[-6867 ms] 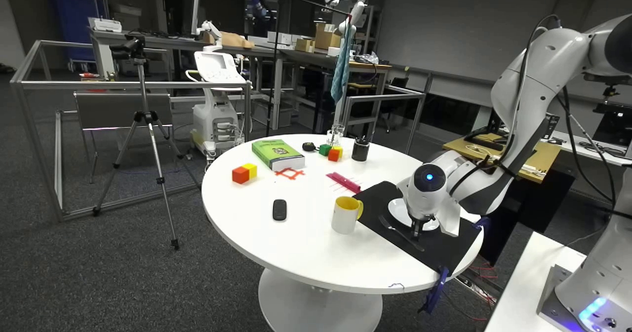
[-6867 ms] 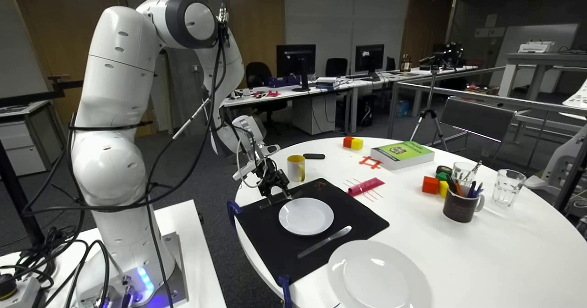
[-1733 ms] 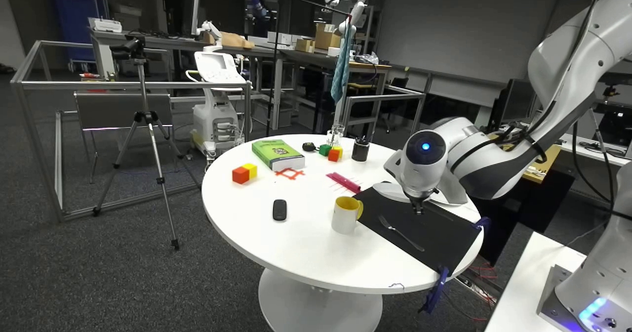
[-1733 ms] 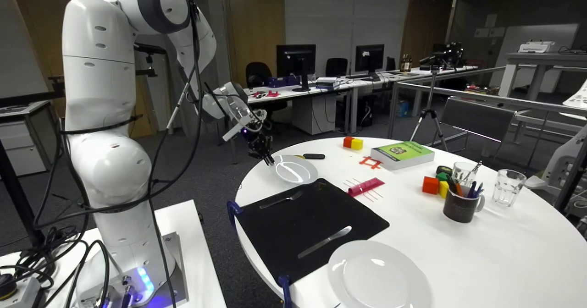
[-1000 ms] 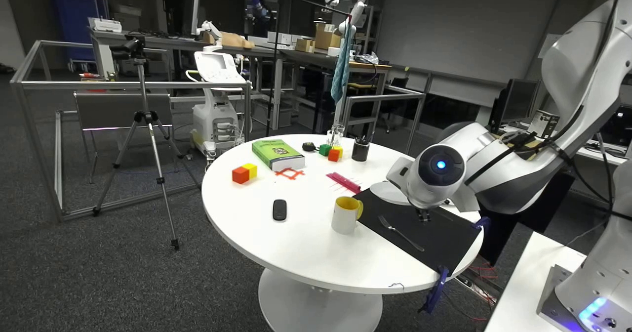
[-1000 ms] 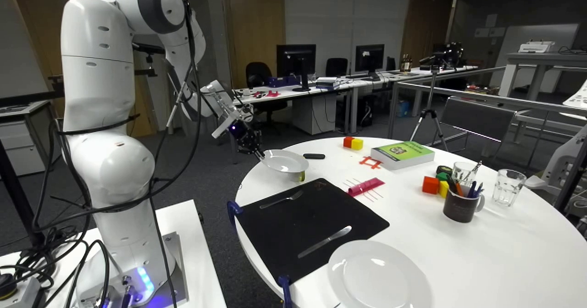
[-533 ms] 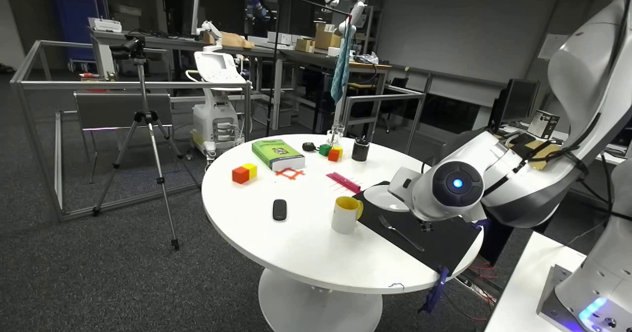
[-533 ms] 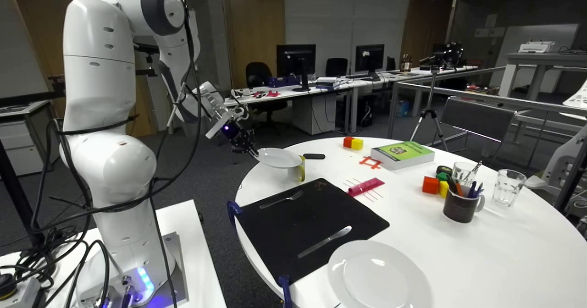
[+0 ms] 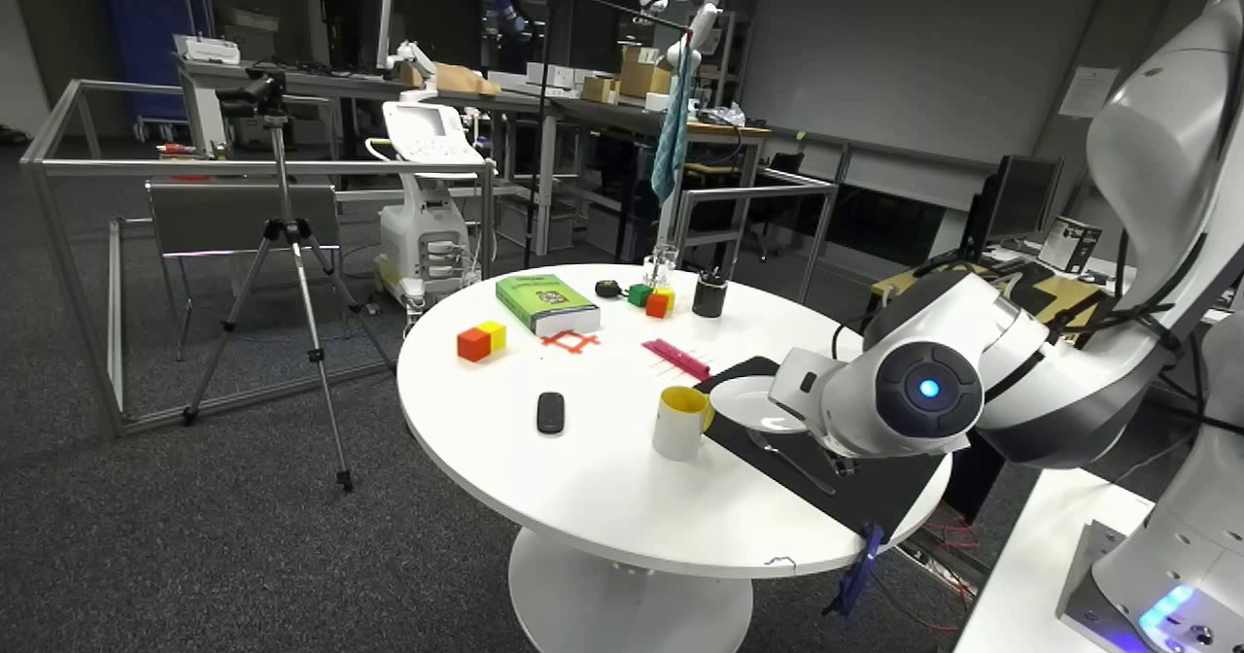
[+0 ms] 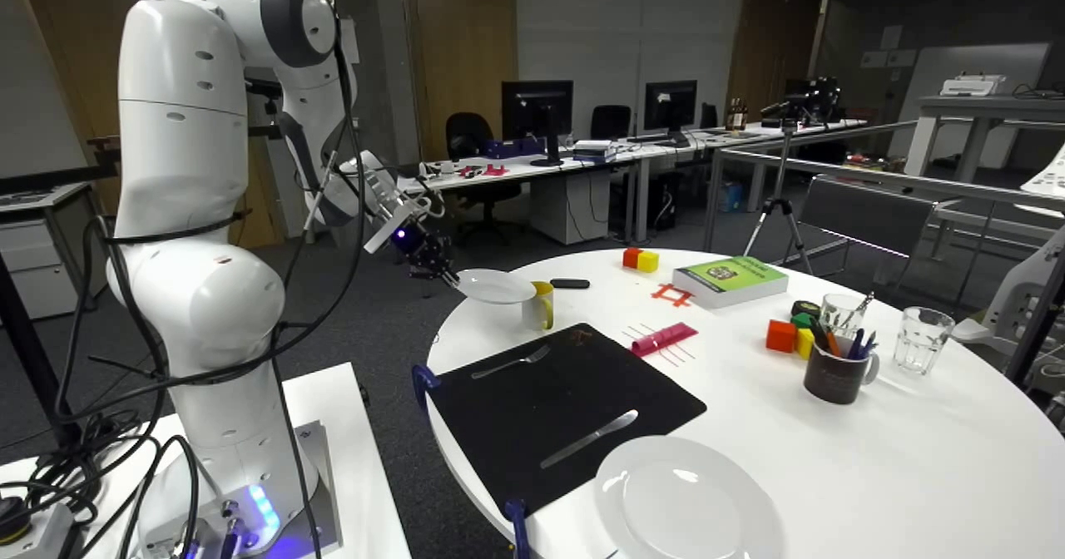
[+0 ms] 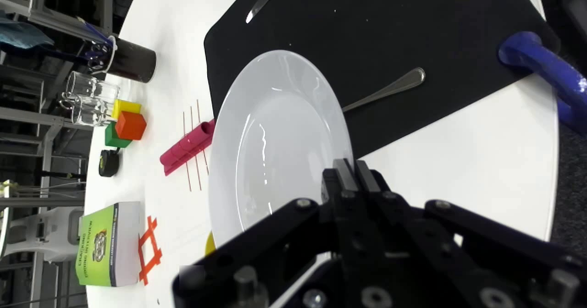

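Observation:
My gripper (image 11: pixel 352 166) is shut on the rim of a small white plate (image 11: pixel 279 134), its two fingertips pinching the edge. In an exterior view the plate (image 10: pixel 497 286) is held up in the air, slightly tilted, near the white mug with a yellow inside (image 10: pixel 532 314). Whether plate and mug touch I cannot tell. The mug (image 9: pixel 677 429) stands upright on the table. Under the plate's level lies the black mat (image 10: pixel 574 384), with a fork (image 10: pixel 511 363) and a knife (image 10: pixel 589 439) on it. The robot's wrist hides most of the gripper in an exterior view.
A larger white plate (image 10: pixel 689 501) lies beside the mat. Blue clamps (image 10: pixel 423 380) grip the table edge. Farther off are a pink roll (image 10: pixel 664 338), a green book (image 10: pixel 730 274), coloured cubes (image 10: pixel 780 336), a dark pen mug (image 10: pixel 836 376) and glasses (image 10: pixel 922 341).
Earlier the small plate lay on the mat; my gripper has since lifted it off. Over the last second it has drawn back towards the arm's base, near the mug, and levelled out somewhat.

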Controlling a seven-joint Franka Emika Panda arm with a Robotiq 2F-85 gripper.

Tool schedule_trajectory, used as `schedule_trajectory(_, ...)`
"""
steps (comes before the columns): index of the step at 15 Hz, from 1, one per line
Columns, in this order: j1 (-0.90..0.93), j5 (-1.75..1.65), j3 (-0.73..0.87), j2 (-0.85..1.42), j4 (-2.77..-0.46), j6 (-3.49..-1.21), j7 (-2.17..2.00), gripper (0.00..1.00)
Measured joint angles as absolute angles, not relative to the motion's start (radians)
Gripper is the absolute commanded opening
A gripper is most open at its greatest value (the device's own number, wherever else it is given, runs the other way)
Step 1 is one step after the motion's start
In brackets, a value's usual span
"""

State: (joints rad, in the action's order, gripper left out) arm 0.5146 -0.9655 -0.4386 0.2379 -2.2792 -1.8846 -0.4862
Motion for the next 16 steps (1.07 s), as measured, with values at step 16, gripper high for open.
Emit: schedule_trajectory(16, 0.575, -0.959, -0.473, 0.338, -2.265, -1.966, -0.487, 0.01)
